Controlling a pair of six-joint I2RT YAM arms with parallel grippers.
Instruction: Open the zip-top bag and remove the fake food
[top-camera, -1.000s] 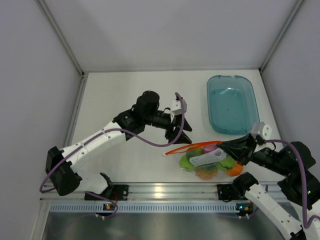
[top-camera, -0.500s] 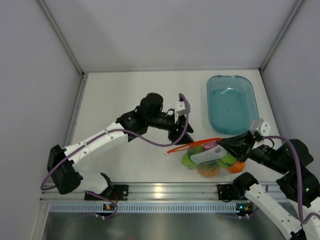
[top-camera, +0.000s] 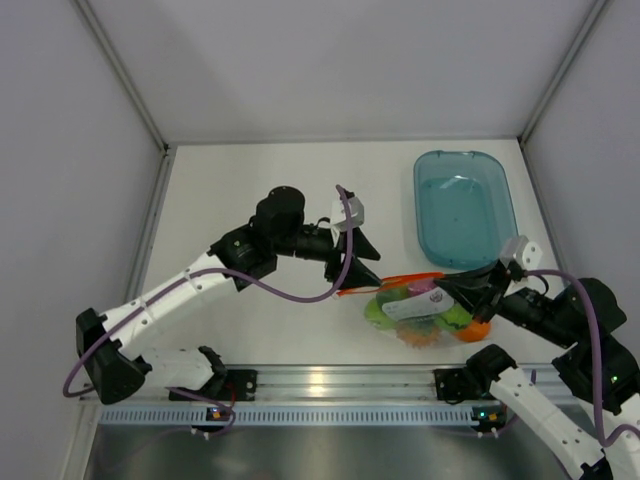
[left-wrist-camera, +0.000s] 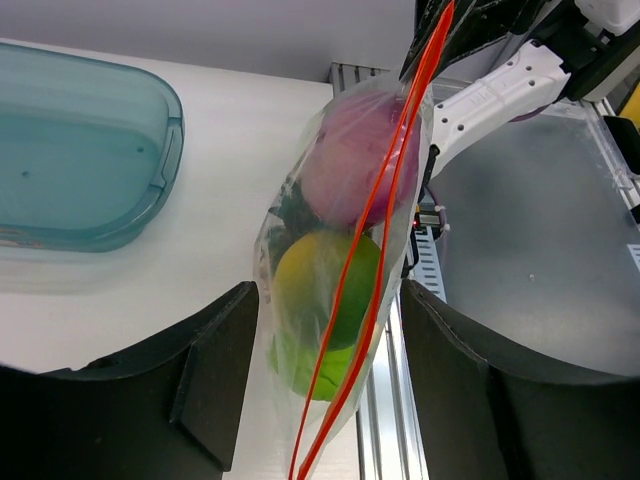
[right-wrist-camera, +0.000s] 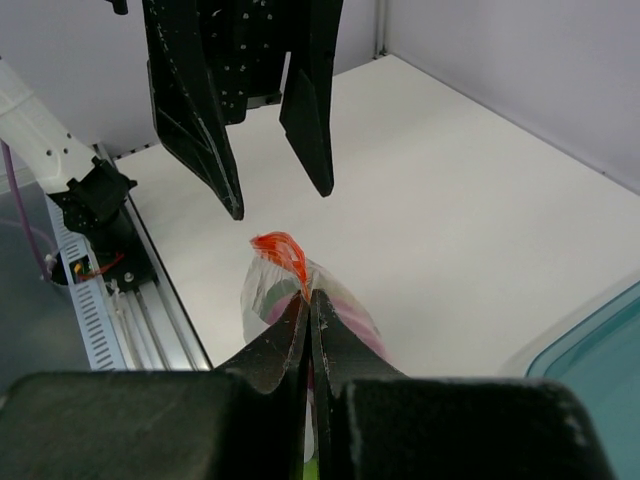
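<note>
Reaching in from the lower left of the top view, the left arm bends at a raised elbow and points its left gripper (top-camera: 358, 274) toward the frame's right, jaws apart, with the end of the bag (top-camera: 415, 310) between the fingers in its wrist view; I cannot tell whether they touch the plastic. From the lower right corner the right arm stretches leftward, and the right gripper (top-camera: 439, 288) is pinched tight on the bag's edge at the orange zip strip (top-camera: 395, 283), lifting that side. The fake food (top-camera: 412, 332) sits inside the bag, a pink ball (left-wrist-camera: 350, 160) uppermost in the left wrist view, yellow and green pieces below. The bag hangs above the front of a white table (top-camera: 240, 180), beside a metal rail (top-camera: 320, 384); a blue tub (top-camera: 465, 205) stands at upper right, and pale walls (top-camera: 340, 60) close in three sides. Compared with a second ago, the left elbow has swung leftward and the gripper has risen slightly, still near the strip's left end.
</note>
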